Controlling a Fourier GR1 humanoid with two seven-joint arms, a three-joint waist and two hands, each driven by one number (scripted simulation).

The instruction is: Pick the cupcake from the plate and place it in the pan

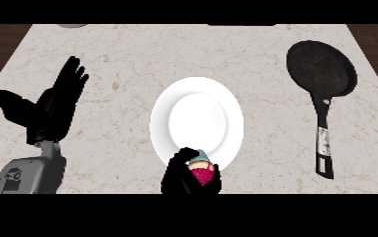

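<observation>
Cupcake [199,171] work is at the grasp stage, judged from how things lie, and the scene reads best from its biggest piece down. A pale marbled bench [184,51] fills the frame. On it, at the centre, lies a white plate [184,96], and at the upper right, well apart from the plate, lies a black pan [321,68] with its handle running down toward the lower right. At the left of the frame the left hand [55,106] is held up with its fingers straight and spread, holding nothing; it is at rest. At the lower centre the right hand [181,176] sits over the plate's near rim, its dark fingers curled around the cupcake, whose pink wrapper and pale top show between them. Whether the cupcake is off the plate or resting on the rim cannot be told from this view.

So the pick seems made or nearly made, and the carry is not yet done. The next move calls for lifting clear of the rim, then travelling up and to the right of the frame, to release the cupcake over the pan's round bowl and not its handle.
</observation>
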